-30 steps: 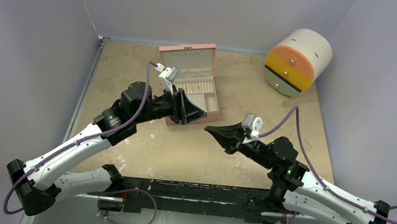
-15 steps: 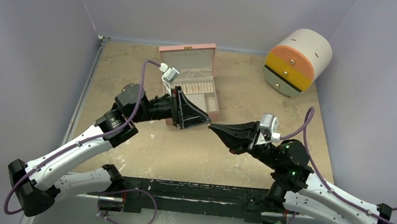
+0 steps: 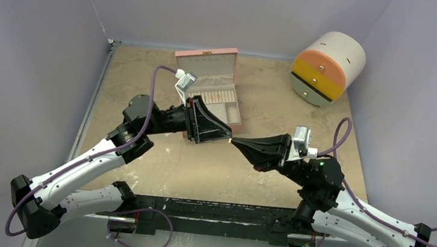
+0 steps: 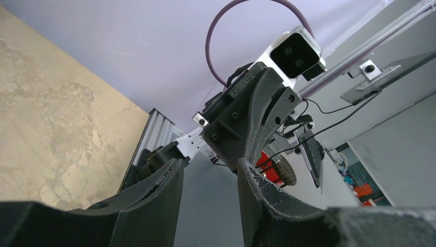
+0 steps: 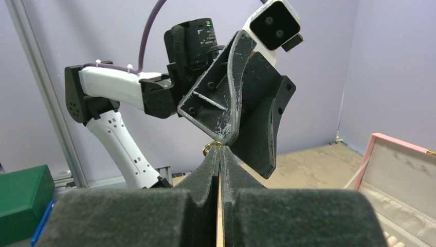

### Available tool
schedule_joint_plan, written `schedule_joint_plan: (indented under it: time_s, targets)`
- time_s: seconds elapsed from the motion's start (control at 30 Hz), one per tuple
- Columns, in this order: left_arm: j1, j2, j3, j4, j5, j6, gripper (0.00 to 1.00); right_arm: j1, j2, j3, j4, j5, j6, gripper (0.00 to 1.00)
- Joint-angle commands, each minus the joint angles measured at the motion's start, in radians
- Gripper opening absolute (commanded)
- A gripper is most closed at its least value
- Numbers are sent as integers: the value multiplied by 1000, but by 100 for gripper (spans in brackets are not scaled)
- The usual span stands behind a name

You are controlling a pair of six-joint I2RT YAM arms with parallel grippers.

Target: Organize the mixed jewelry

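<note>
My right gripper (image 5: 219, 150) is shut on a tiny gold ring (image 5: 211, 147) that sticks out at its fingertips; more small gold pieces of the mixed jewelry show in the open pink box. From above, the right gripper (image 3: 235, 142) points left and meets the tip of my left gripper (image 3: 227, 136) above the table's middle. The left gripper (image 5: 244, 159) is open, and one of its fingers (image 5: 234, 98) touches the ring from above. In the left wrist view the left gripper (image 4: 210, 162) has only air in its gap, with the right gripper's tip just beyond one of its fingers (image 4: 257, 190).
The open pink box (image 3: 206, 65) stands behind the left gripper and shows at the right edge as the pink box (image 5: 396, 170). A white cylinder with orange, yellow and grey drawers (image 3: 329, 66) lies at the back right. Walls close the table on three sides.
The right gripper has risen and turned a little until its tip meets the left gripper's. The left gripper has shifted slightly right and its jaws have narrowed a little.
</note>
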Motion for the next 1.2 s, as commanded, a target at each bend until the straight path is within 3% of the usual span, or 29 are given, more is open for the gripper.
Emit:
schedule_joint_plan:
  time_s: [0.0, 0.4, 0.7, 1.17]
  targets:
    - [-2, -16, -4, 120, 49, -46, 42, 3, 1, 20, 85, -43, -5, 0]
    - [-4, -10, 6, 148, 83, -77, 42, 3, 2, 25, 77, -49, -36, 0]
    - [-4, -3, 10, 131, 112, -81, 42, 3, 15, 40, 86, -63, -148, 0]
    - [-3, 10, 22, 89, 121, -63, 35, 5, -14, 2, 65, -71, -233, 0]
